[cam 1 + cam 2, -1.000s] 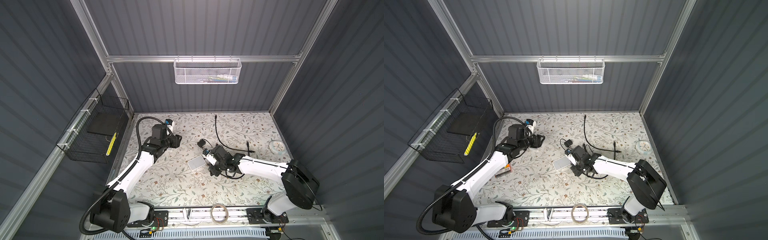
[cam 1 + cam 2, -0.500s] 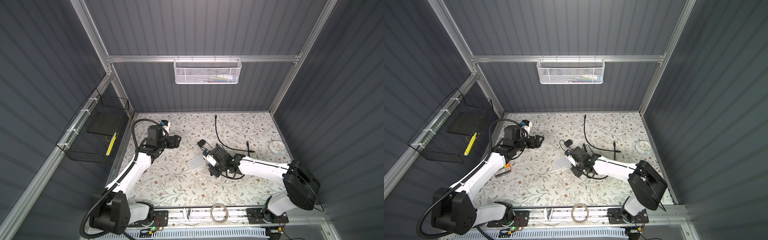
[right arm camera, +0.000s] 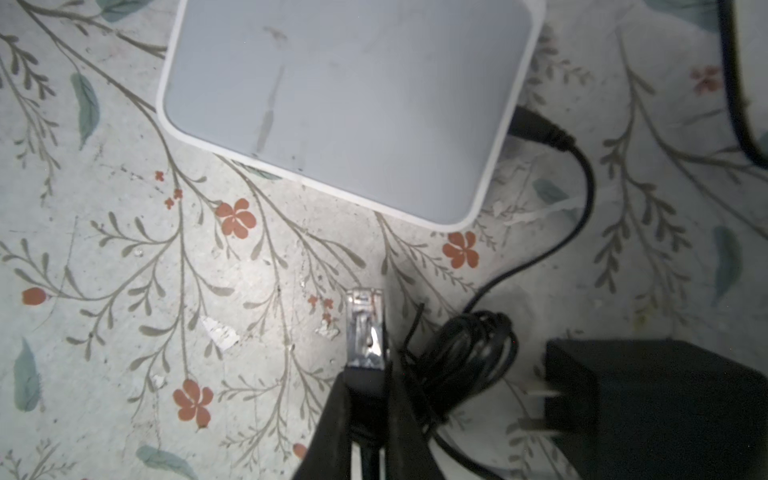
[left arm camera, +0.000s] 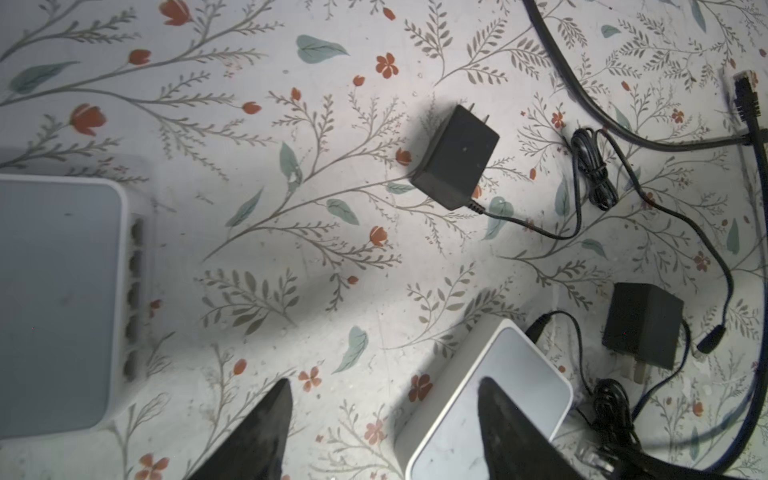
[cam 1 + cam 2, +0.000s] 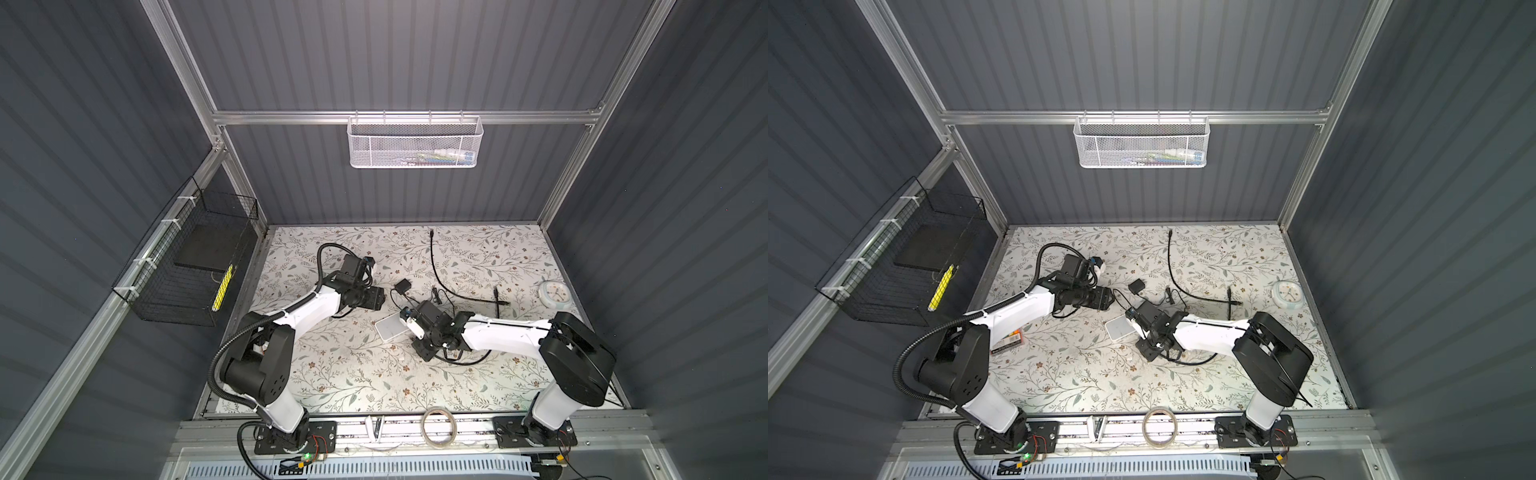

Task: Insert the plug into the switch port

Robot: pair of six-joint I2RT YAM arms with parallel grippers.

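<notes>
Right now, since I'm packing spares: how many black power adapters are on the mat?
2. One power adapter lies alone on the open mat; the other sits near the white switch with a cord plugged in. Others may be hidden.

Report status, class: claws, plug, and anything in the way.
Right claw shut on plug; left claw open, empty. Plug short of switch, not inserted. Coiled cord and adapter close beside plug.

Left hand (image 4: 384, 380) spread wide; right hand (image 3: 368, 386) pinched closed; both arms extended inward
</notes>
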